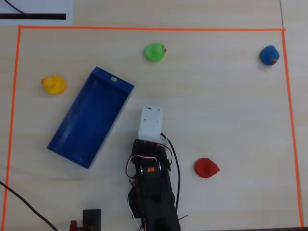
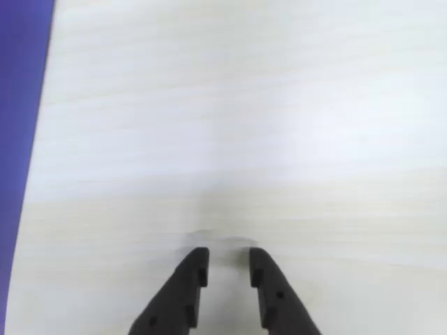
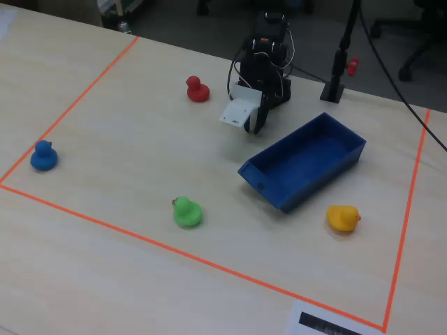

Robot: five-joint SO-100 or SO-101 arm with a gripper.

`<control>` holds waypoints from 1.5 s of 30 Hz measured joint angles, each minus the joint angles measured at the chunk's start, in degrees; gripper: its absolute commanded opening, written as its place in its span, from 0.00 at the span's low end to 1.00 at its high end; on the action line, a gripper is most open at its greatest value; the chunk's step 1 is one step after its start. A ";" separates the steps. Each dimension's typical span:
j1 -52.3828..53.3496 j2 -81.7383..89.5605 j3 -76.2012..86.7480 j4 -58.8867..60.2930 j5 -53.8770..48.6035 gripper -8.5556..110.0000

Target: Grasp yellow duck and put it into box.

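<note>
The yellow duck (image 1: 54, 84) stands on the table left of the box (image 1: 91, 118), a shallow dark-blue tray lying empty at a slant. In the fixed view the duck (image 3: 343, 217) is just in front of the box (image 3: 307, 190). My gripper (image 2: 228, 257) hangs low over bare table to the right of the box, whose blue edge (image 2: 21, 105) shows at the left of the wrist view. The jaws stand a little apart with nothing between them. From above, the white camera housing (image 1: 150, 121) hides the jaws. The gripper also shows in the fixed view (image 3: 251, 124).
A green duck (image 1: 155, 52) sits beyond the box, a blue duck (image 1: 269, 55) in the far right corner, a red duck (image 1: 207, 168) right of the arm base (image 1: 151, 192). Orange tape (image 1: 144, 28) frames the work area.
</note>
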 measured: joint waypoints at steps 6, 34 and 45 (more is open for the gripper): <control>0.00 0.00 0.00 0.00 0.00 0.12; 0.00 0.00 0.00 0.00 0.00 0.12; 0.97 0.00 0.00 0.00 0.00 0.07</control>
